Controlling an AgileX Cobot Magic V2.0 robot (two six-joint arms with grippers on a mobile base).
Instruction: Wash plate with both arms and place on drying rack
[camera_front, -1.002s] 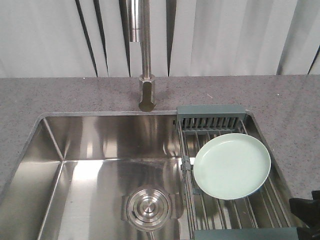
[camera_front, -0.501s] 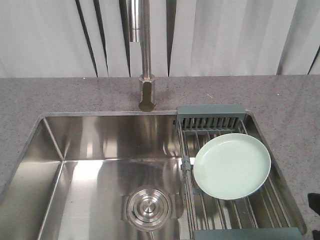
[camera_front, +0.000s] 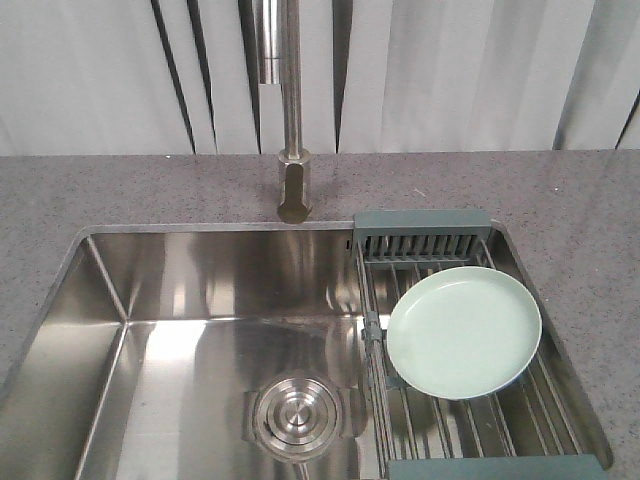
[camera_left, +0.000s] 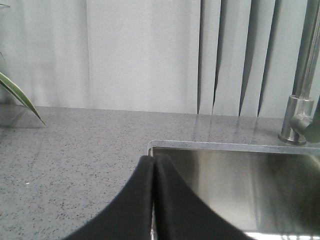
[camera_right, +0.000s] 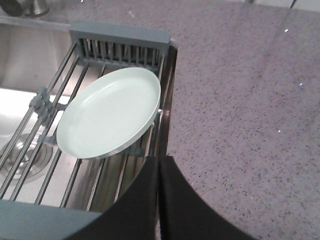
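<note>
White vertical blinds (camera_front: 450, 75) back a grey speckled countertop (camera_front: 150, 190) with an inset stainless steel sink (camera_front: 200, 300). A steel faucet (camera_front: 292, 130) stands at the rear edge, and a round steel drain (camera_front: 296, 417) sits in the basin floor.

The plate (camera_front: 465, 332) is round, pale mint-green, plain, with a shallow raised rim. It lies face up on the wire bars of the drying rack (camera_front: 425, 222), which spans the right end of the sink. No brand, label or writing is legible on any item.

The left gripper (camera_left: 154, 165) has its fingers pressed together above the countertop near the sink's corner. The right gripper (camera_right: 159, 167) is likewise pressed together, raised well back from the plate, holding nothing.
</note>
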